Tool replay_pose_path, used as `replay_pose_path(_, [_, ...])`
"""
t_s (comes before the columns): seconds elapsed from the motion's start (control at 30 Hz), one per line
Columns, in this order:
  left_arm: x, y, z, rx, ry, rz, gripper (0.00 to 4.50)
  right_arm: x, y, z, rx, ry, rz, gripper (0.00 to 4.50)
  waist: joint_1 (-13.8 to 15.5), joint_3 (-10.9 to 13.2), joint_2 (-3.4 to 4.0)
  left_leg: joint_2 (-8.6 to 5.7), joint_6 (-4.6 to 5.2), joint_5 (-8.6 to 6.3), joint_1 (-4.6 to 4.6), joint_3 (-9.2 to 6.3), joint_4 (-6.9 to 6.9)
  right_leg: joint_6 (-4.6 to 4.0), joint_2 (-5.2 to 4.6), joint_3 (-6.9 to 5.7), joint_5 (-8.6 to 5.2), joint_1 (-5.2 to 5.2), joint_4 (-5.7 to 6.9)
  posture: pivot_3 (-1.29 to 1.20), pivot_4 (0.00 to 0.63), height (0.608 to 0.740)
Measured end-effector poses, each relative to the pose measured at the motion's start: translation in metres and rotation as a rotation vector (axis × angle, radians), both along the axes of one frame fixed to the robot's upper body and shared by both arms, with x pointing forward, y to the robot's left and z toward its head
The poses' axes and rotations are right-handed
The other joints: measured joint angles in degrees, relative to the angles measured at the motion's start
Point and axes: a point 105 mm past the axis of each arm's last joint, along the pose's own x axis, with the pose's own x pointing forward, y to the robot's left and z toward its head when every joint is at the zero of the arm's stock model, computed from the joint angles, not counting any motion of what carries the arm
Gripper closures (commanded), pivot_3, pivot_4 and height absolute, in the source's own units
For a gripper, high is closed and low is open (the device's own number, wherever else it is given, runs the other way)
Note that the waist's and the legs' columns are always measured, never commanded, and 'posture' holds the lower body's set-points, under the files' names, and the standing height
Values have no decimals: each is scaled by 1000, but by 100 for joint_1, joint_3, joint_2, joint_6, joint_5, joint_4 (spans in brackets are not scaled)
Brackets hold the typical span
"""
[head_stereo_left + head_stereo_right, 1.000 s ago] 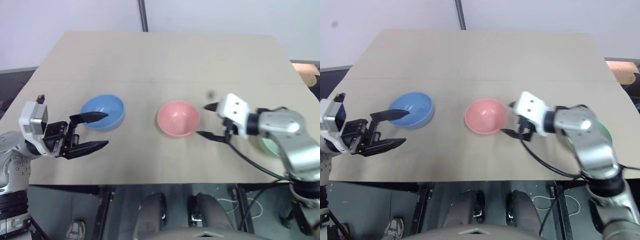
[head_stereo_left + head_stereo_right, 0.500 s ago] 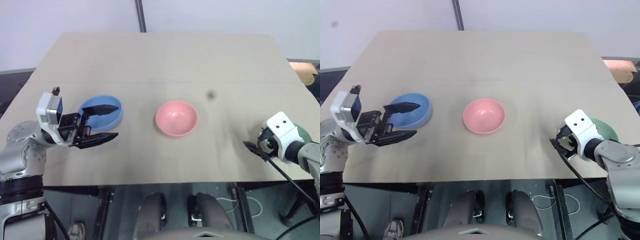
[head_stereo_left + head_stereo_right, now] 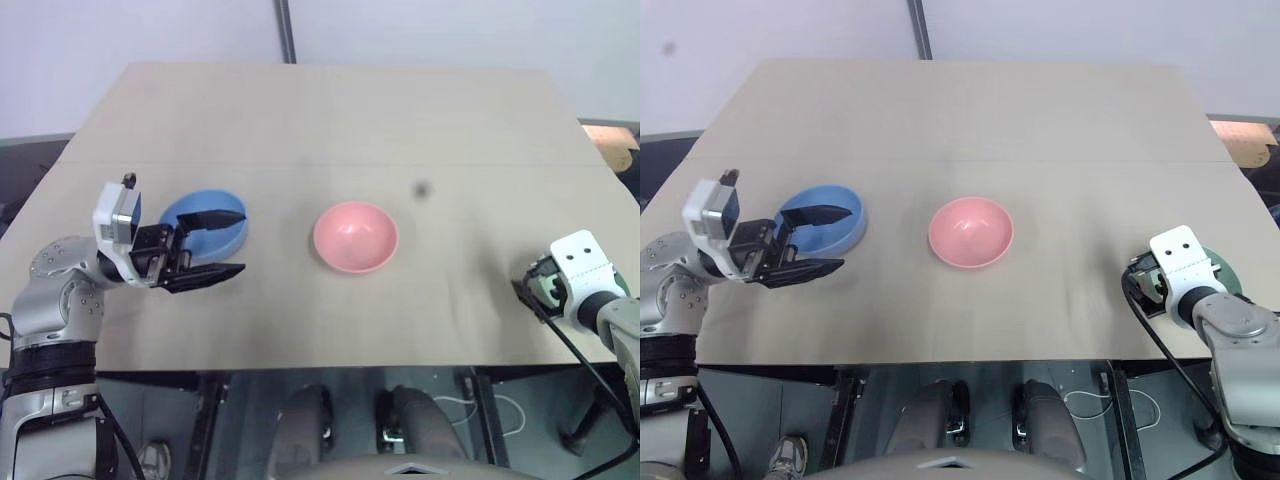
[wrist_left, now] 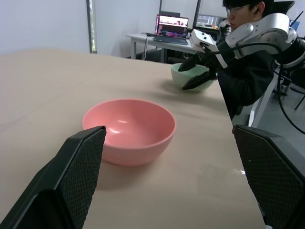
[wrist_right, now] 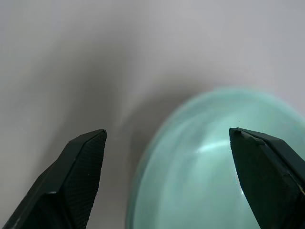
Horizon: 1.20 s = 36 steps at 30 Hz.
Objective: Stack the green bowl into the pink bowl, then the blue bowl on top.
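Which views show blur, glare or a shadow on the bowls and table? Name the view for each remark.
Right wrist view: the green bowl looks soft and smeared, with a pale streak of glare and a dim shadow on the table beside it. Left wrist view: the pink bowl is sharp, with small highlights inside and a soft shadow beneath. Left eye view: the table has soft shadows beside the right gripper and under the left arm.

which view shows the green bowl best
The left wrist view: the whole green bowl sits on the table edge behind the right gripper. The right wrist view crops it close; the eye views show a sliver behind the right arm.
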Motion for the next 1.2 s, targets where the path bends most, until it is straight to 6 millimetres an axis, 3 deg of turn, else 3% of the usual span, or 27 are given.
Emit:
replay_pose_path(0.27, [1,-1,1,-4,-6,-1,0,1,0,-4,3,-7,1,4402,-8,0,0,0,1,0,1,1,0,1,1,1,0,0,1,0,150,740])
replay_pose_path(0.3, [1,0,0,-5,-4,1,0,2,-1,-3,-2,-9,3,4463,-8,0,0,0,1,0,1,1,0,1,0,1,0,0,1,0,150,740])
replay_pose_path(0.4, [2,0,0,-9,-5,4,0,7,2,3,-34,-29,42,4463,-11,0,1,0,1,0,1,2,0,1,0,1,0,0,1,0,150,740])
replay_pose_path(0.47, [3,-1,-1,-16,-7,9,0,14,14,12,-47,-77,116,4463,-26,1,1,1,2,-1,2,2,0,1,3,1,0,-1,2,0,150,740])
replay_pose_path(0.5, [4,-2,-2,-22,-11,22,0,22,35,23,-21,-134,234,4463,-39,1,1,4,2,-1,4,2,0,1,7,2,0,0,2,0,150,740])
replay_pose_path(0.57, [5,-2,-5,-28,-6,37,0,26,60,34,11,-187,356,4463,-48,1,1,6,2,-1,6,2,0,1,9,3,0,-1,4,0,150,740])
replay_pose_path(0.6, [6,-1,-7,-37,1,59,0,29,88,48,48,-254,496,4463,-57,3,2,7,2,-1,7,2,0,1,12,5,0,-1,5,0,150,740])
replay_pose_path(0.7, [9,0,-11,-41,9,102,0,24,142,78,133,-376,761,4463,-32,4,-1,6,2,0,4,1,0,1,11,4,0,-1,4,0,150,740])
replay_pose_path(0.73, [10,3,-13,-43,16,134,0,20,168,90,163,-412,903,4463,-28,4,-2,5,1,0,4,2,2,1,9,4,1,0,2,0,150,740])
replay_pose_path(0.83, [13,7,-15,-44,24,183,0,13,195,94,183,-411,1069,4463,15,3,-9,-1,-1,2,-1,0,4,0,0,-1,1,3,-2,0,150,740])
replay_pose_path(0.97, [15,12,-14,-39,26,236,0,13,219,74,182,-304,1242,4463,0,4,-11,-3,0,1,-2,5,10,-5,-6,0,5,4,-4,0,150,740])
replay_pose_path(1.0, [15,12,-14,-35,29,242,0,16,223,65,148,-269,1274,3614,-8,4,-11,-3,0,1,-2,6,10,-10,-6,0,8,4,-3,0,150,740])
replay_pose_path(1.1, [12,14,-16,-17,53,268,0,29,218,45,73,-209,1281,2359,-8,4,-11,-2,-2,2,-2,4,10,-18,-5,-1,12,3,-1,0,150,740])
replay_pose_path(1.2, [11,17,-16,-5,54,307,0,35,217,41,64,-217,1270,1047,-14,5,-10,0,-3,3,-2,4,10,-18,-5,-1,12,1,3,0,150,740])
